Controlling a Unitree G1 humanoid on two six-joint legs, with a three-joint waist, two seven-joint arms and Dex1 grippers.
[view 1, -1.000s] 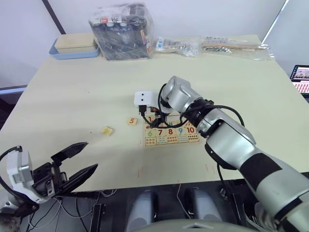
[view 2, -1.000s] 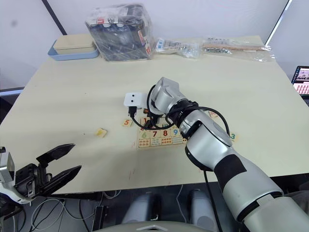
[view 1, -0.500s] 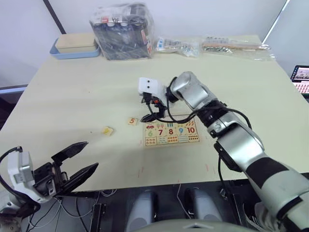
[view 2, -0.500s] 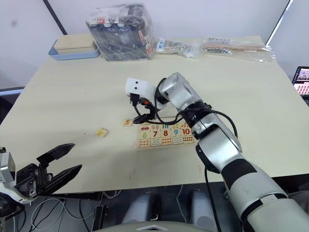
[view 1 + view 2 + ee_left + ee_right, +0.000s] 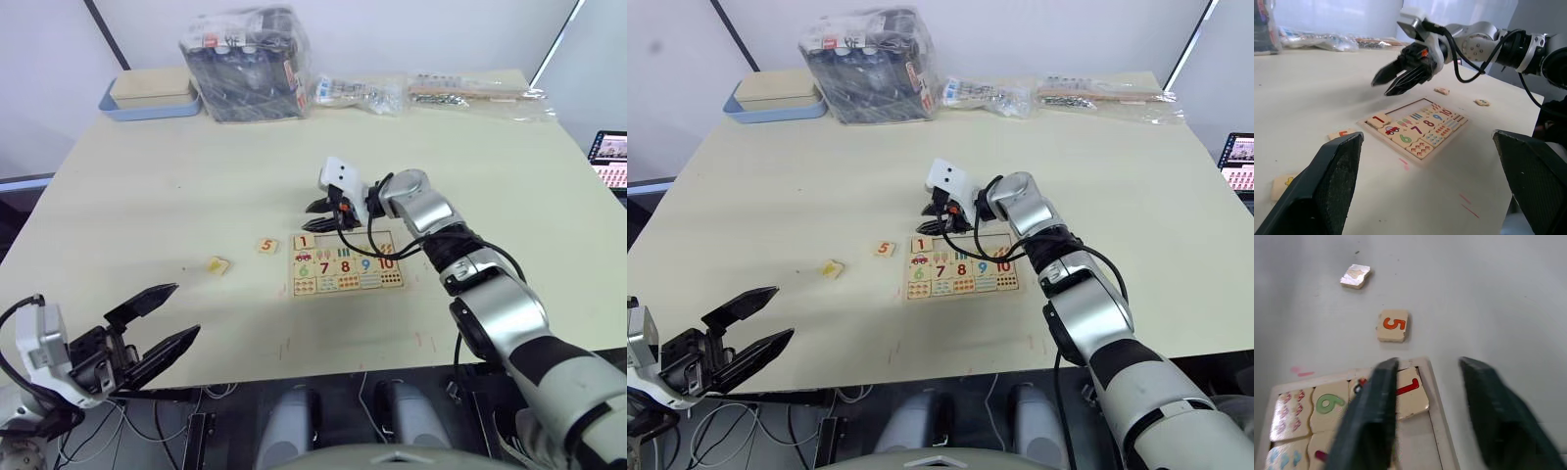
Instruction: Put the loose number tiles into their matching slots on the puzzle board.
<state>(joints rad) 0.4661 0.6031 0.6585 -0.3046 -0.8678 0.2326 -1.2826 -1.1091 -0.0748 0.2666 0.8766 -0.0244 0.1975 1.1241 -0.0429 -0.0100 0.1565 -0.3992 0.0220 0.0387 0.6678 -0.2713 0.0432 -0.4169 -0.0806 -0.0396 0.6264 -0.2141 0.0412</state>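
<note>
Puzzle board (image 5: pixel 345 264): pale wood, digits 6 green, 7 red, 8 red, 9 blue, 10 red; dot cells below. Tile 1 (image 5: pixel 1410 394): red digit. Tile 5 (image 5: pixel 1393 325): orange-red digit. Upper-left tray (image 5: pixel 147 106): blue rim.

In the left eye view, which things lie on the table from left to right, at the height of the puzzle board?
Face-up pale tile → 5 tile → puzzle board, with the 1 tile in its top-left corner.

table (image 5: pixel 147 196) | puzzle board (image 5: pixel 346 264) | 5 tile (image 5: pixel 266 246) | bags (image 5: pixel 247 61), perhaps
</note>
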